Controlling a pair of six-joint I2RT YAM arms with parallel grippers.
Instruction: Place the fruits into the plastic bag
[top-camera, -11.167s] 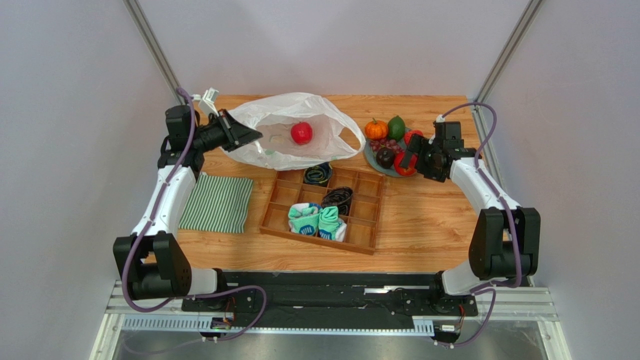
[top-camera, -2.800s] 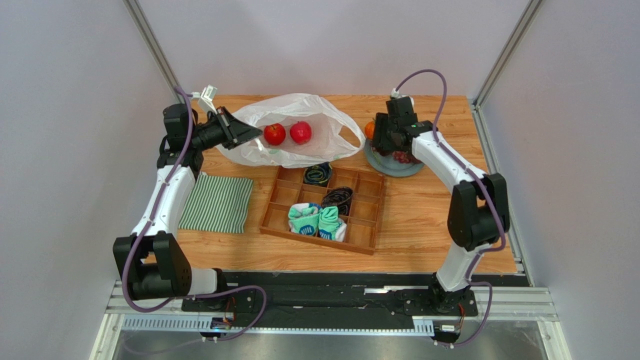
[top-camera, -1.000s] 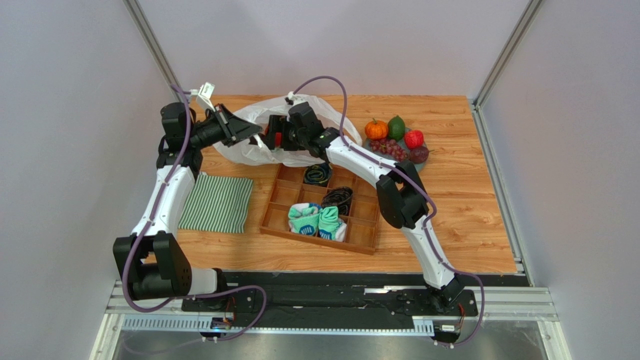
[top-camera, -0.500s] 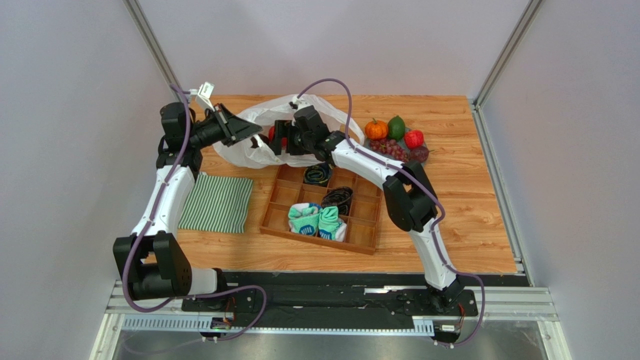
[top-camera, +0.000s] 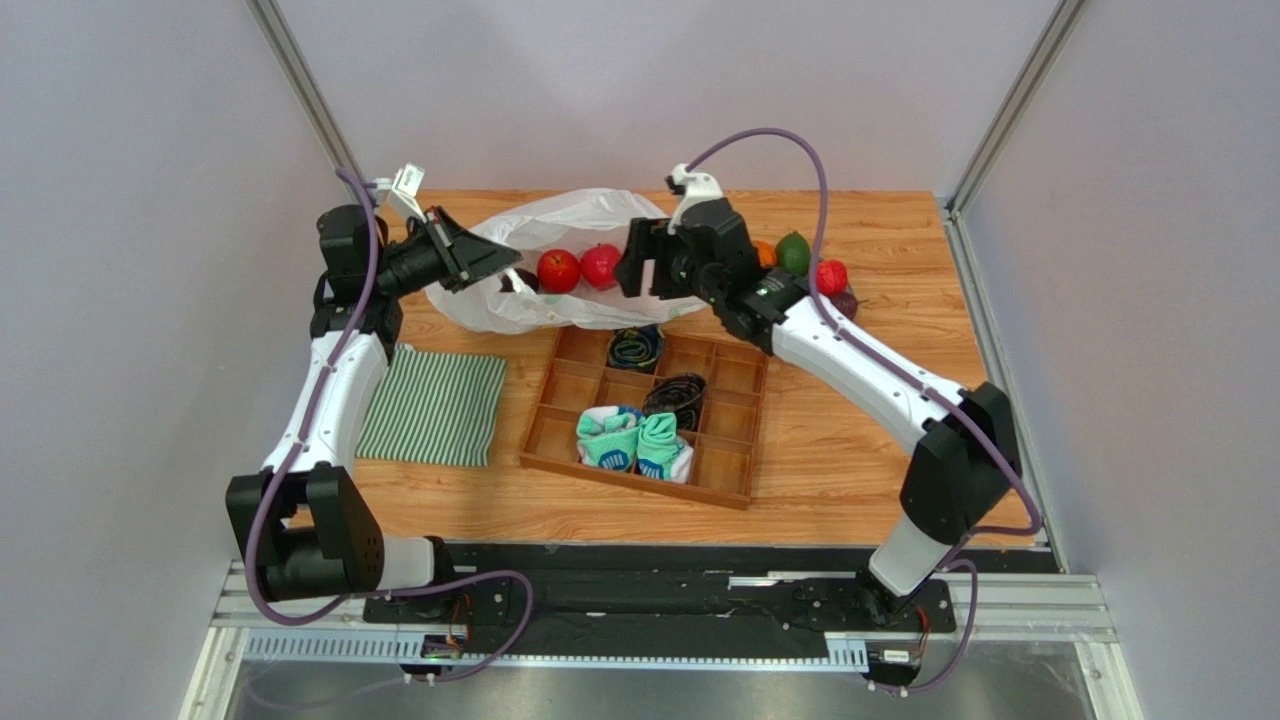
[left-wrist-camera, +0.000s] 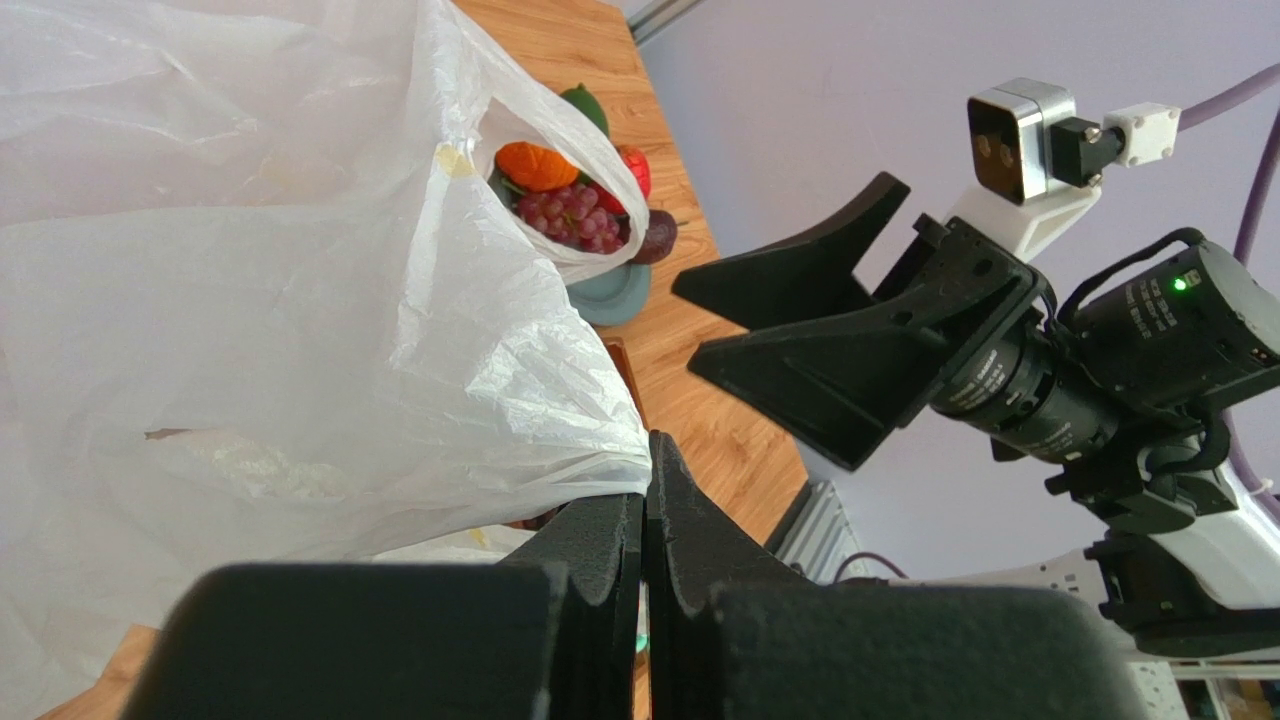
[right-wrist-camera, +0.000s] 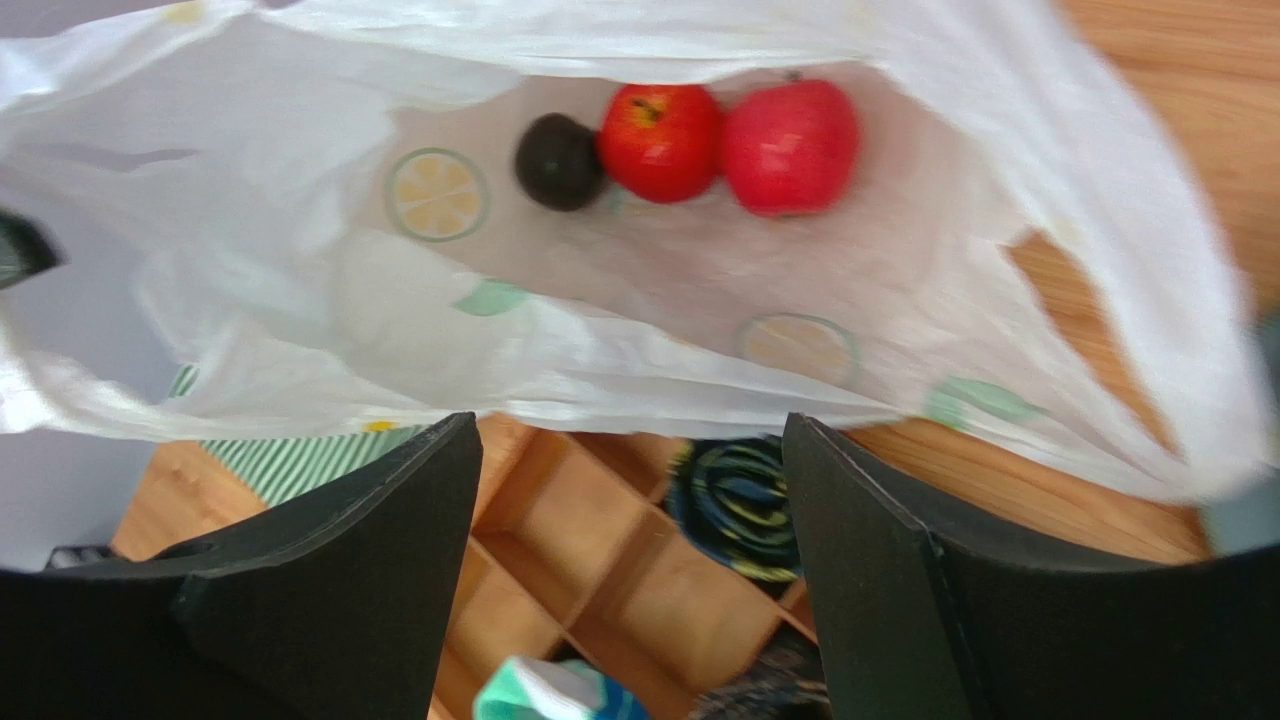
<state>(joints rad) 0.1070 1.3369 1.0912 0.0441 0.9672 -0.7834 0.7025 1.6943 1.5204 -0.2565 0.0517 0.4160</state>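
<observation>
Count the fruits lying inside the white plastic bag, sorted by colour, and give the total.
Red apples: 2
Dark fruit: 1
Total in the plastic bag: 3

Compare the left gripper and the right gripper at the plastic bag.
The left gripper is shut, pinching the edge of the plastic bag; the right gripper stands open, holding nothing. The left gripper touches the bag; the right gripper faces into its mouth. Both are at the bag's opening.

One plastic bag (right-wrist-camera: 631, 345) (two red apples (right-wrist-camera: 660, 141), one dark fruit (right-wrist-camera: 559, 161) inside).
</observation>
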